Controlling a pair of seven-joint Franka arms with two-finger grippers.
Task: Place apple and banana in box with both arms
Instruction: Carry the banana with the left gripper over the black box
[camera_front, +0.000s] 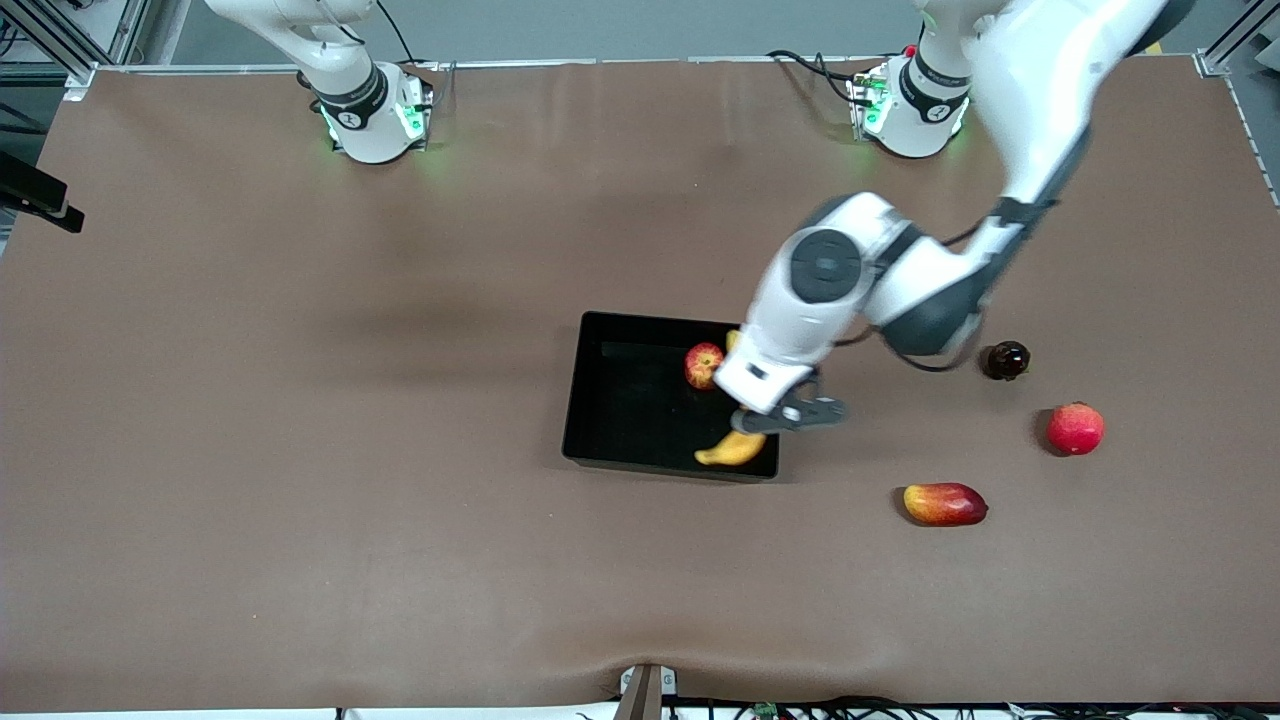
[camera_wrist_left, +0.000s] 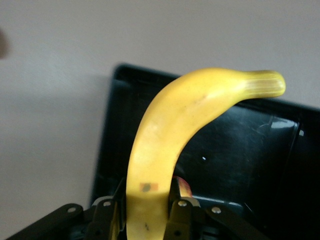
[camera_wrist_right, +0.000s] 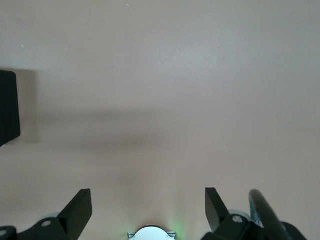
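The black box (camera_front: 620, 400) lies mid-table. The apple (camera_front: 703, 364) rests inside it, toward the left arm's end. My left gripper (camera_front: 775, 415) is over that same end of the box, shut on the yellow banana (camera_front: 732, 449), whose free end hangs over the box in the front view. In the left wrist view the banana (camera_wrist_left: 170, 140) runs up from between the fingers (camera_wrist_left: 177, 202) over the box (camera_wrist_left: 240, 150). My right gripper (camera_wrist_right: 148, 207) is open and empty over bare table. It is at the left edge of the front view, and that arm waits.
On the table toward the left arm's end lie a red-pink round fruit (camera_front: 1075, 428), a red-yellow mango-like fruit (camera_front: 945, 503) and a small dark brown object (camera_front: 1005, 360). A corner of the box (camera_wrist_right: 7, 107) shows in the right wrist view.
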